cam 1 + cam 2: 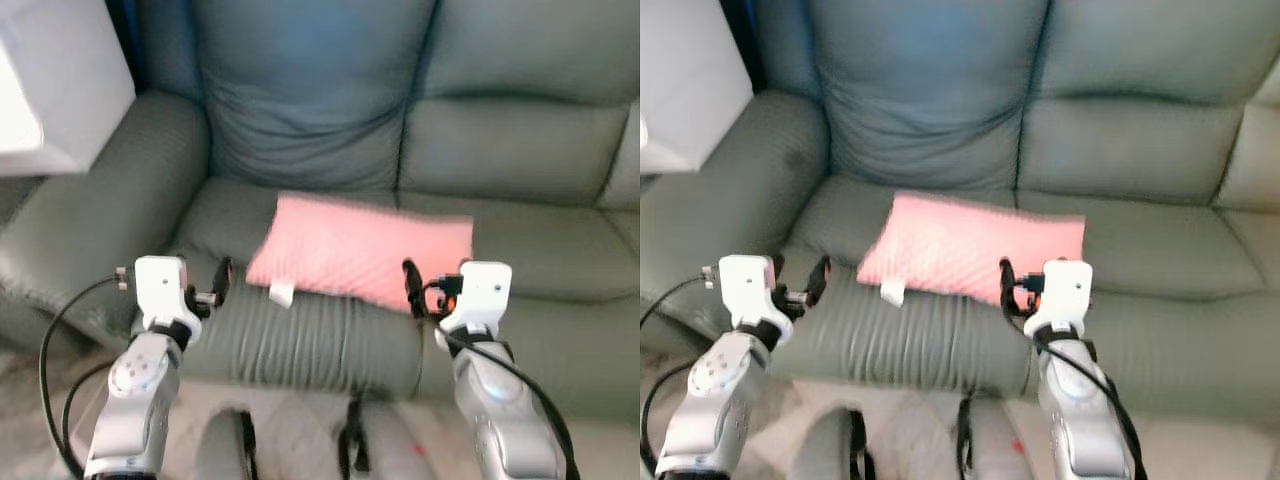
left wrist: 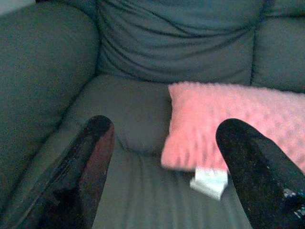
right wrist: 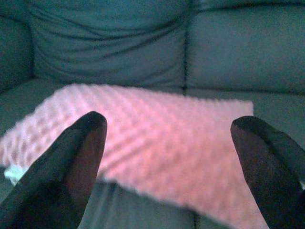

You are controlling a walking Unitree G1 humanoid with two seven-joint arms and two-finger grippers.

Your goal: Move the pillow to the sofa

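Head views
Pillow (image 1: pixel 365 248): pink, textured, lying flat on the sofa seat, across the seam between the left and middle cushions, near the front edge.
Tag (image 1: pixel 282 294): small white label hanging off the pillow's near-left corner; any writing on it is too small to read.
Sofa (image 1: pixel 520 150): grey-green leather, ribbed front edge, padded left armrest, back cushions behind the pillow.
Left gripper (image 1: pixel 218 288): in front of the seat's left part, left of the pillow and apart from it; how its fingers stand cannot be told here.
Right gripper (image 1: pixel 412 290): just at the pillow's near-right edge; contact cannot be told.
White object (image 1: pixel 45 85): pale boxy shape at the far left, above the armrest; blurred.
Floor (image 1: pixel 300 425): light, mottled, in front of the sofa.

Left wrist view
Left gripper (image 2: pixel 164 167): fingers (image 2: pixel 88 167) spread wide, holding nothing, over the left seat cushion.
Pillow (image 2: pixel 228 124): its left end lies between and beyond the fingers; the white tag (image 2: pixel 208 181) sits at the near corner, print unreadable.

Right wrist view
Right gripper (image 3: pixel 171 167): fingers (image 3: pixel 71 167) spread wide, empty, just short of the pillow.
Pillow (image 3: pixel 157 138): dimpled pink surface on the seat, the sofa back behind it.
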